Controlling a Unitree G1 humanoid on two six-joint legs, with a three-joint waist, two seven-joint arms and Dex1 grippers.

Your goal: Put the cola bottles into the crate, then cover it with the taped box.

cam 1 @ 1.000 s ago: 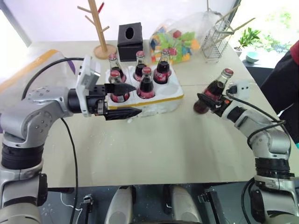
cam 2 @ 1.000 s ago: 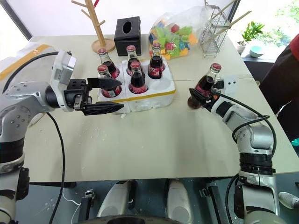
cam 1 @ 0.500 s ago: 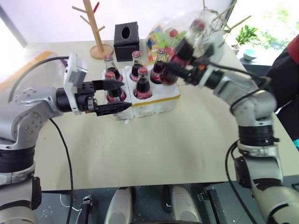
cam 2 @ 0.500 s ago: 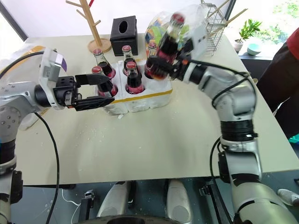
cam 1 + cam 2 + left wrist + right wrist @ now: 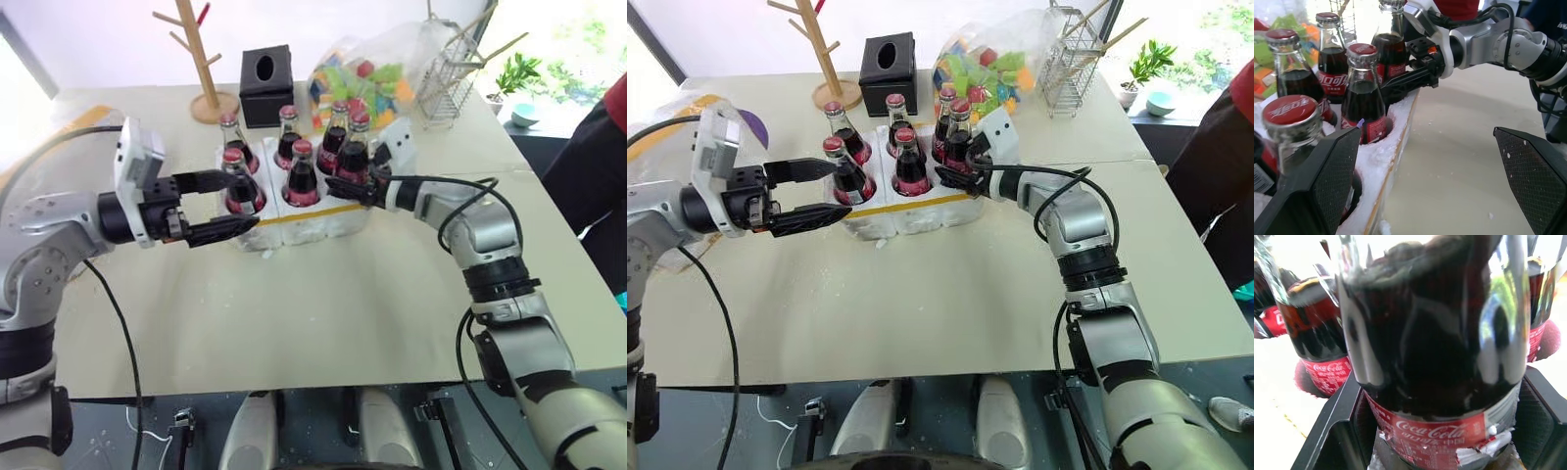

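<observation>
So five cola bottles (image 5: pixel 301 174) are already parked in the wells of the crate (image 5: pixel 323 217), which sits around 12 o'clock on the desk (image 5: pixel 323 304). The sixth cola bottle (image 5: pixel 354 155) is clamped in the right pincer (image 5: pixel 345 187) and is held over the crate's 3 o'clock corner, where the last free well is judged to be; whether its base is seated yet can't be told from here. In the right wrist view the fingers (image 5: pixel 1334 431) are seen hugging the glass on both sides of the label.

The left pincer (image 5: pixel 223 203) is held wide apart with nothing in it, pointed at the crate's 9 o'clock side, just beside the nearest bottle.

So the loading part looks nearly wrapped up: one bottle left to be dropped in and let go. The cover step isn't started at all. A white foam piece with yellow tape (image 5: pixel 59 132) is spotted at the desk's 10 o'clock edge, probably the taped box, though too little is seen to be sure.
</observation>
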